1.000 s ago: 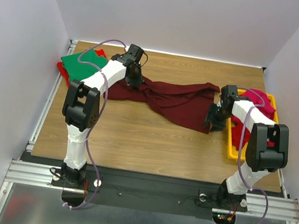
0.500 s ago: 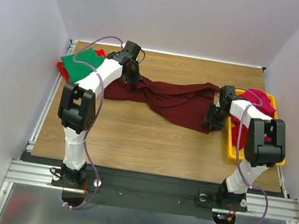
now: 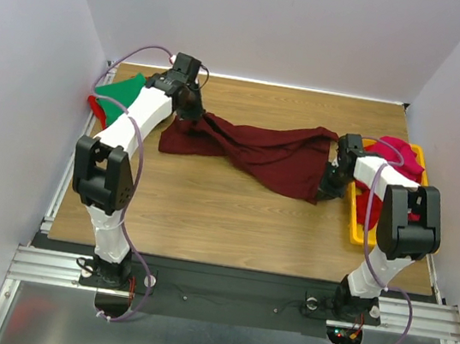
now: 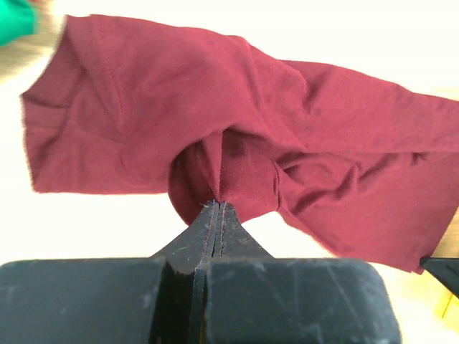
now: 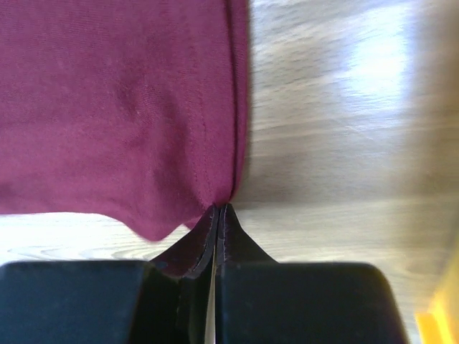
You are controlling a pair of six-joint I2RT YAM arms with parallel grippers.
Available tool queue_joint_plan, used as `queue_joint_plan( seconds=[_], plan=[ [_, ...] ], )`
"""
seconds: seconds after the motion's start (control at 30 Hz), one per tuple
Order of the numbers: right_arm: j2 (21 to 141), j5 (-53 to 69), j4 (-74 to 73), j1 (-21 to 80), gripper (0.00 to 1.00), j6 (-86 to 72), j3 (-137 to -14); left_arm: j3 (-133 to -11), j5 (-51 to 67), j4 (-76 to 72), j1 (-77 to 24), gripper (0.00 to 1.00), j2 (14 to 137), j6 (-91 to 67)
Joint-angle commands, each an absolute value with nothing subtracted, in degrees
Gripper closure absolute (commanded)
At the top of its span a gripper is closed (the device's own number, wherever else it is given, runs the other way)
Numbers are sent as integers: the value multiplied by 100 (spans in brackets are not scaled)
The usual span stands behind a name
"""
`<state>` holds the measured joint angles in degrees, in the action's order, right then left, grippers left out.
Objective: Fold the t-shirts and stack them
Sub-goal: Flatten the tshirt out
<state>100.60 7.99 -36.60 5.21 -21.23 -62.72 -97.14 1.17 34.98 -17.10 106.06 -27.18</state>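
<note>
A dark maroon t-shirt (image 3: pixel 259 152) lies stretched and rumpled across the wooden table, also filling the left wrist view (image 4: pixel 237 136) and the right wrist view (image 5: pixel 122 107). My left gripper (image 3: pixel 189 110) is shut on a bunch of its cloth at the left end (image 4: pixel 217 203). At the right end, by the hem corner, my right gripper (image 3: pixel 328 185) is shut on the shirt's edge (image 5: pixel 219 208). A green t-shirt (image 3: pixel 121 91) lies over a red one (image 3: pixel 97 105) at the far left. A bright pink t-shirt (image 3: pixel 397 154) sits in the tray.
A yellow plastic tray (image 3: pixel 358 228) stands at the right edge of the table, close beside my right arm. Grey walls close in the table on three sides. A metal rail (image 3: pixel 65 173) runs along the left edge.
My left gripper has pulled its end of the maroon shirt further left and back. My right gripper has shut on the shirt's right edge.
</note>
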Motion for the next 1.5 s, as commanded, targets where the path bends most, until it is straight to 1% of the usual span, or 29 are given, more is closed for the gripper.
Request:
queue_joint_plan(
  seconds=[0.0, 0.03, 0.13, 0.17, 0.23, 0.27, 0.37, 0.4, 0.53, 0.67, 0.77, 0.87, 1.03, 1.17, 1.3, 1.4, 1.47],
  plan=[
    [9677, 765, -4032, 527, 100, -2110, -6959, -9790, -236, 3603, -1503, 100, 9765, -2602],
    [9651, 739, -4130, 527, 100, -2057, -7431, -9826, -307, 3604, -1425, 100, 9686, -2584],
    [9615, 616, -4552, 527, 100, -1960, -8215, -10097, -737, 3709, -1336, 100, 9370, -2488],
    [9641, 589, -4657, 519, 100, -1873, -8766, -10194, -851, 3744, -1310, 100, 9317, -2453],
    [9772, 502, -4982, 527, 100, -1785, -9410, -10449, -1158, 3762, -1292, 100, 9141, -2339],
    [9826, 466, -5184, 519, 100, -1706, -10040, -10528, -1247, 3744, -1292, 100, 9028, -2303],
    [10098, 378, -5457, 527, 99, -1574, -11009, -10801, -1564, 3648, -1292, 100, 8851, -2189],
    [10186, 395, -5597, 519, 100, -1556, -11578, -10941, -1730, 3613, -1292, 100, 8746, -2162],
    [10292, 527, -5713, 527, 100, -1424, -12609, -11127, -1951, 3288, -1292, 100, 8412, -1900],
    [10091, 685, -5660, 527, 100, -1056, -12937, -10891, -1601, 2490, -1292, 100, 7946, -1671],
    [9539, 598, -5424, 519, 100, -827, -12859, -10486, -1135, 1910, -1292, 100, 7306, -1337],
    [9133, 562, -5213, 527, 100, -677, -12649, -10283, -739, 1575, -1292, 100, 6962, -1108],
    [8264, 615, -4676, 527, 100, -545, -12472, -10301, -124, 1485, -1292, 100, 6303, -765],
    [7814, 580, -4404, 527, 100, -510, -12515, -10309, -26, 1477, -1292, 100, 5759, -826],
    [7489, 528, -3992, 519, 100, -527, -12638, -10450, -184, 1442, -1292, 100, 5424, -800],
    [7418, 273, -3815, 527, 100, -641, -12761, -10573, -246, 1319, -1292, 100, 5352, -730],
    [7470, 159, -3788, 519, 99, -711, -12710, -10635, -72, 1266, -1292, 100, 5466, -703]
  ],
)
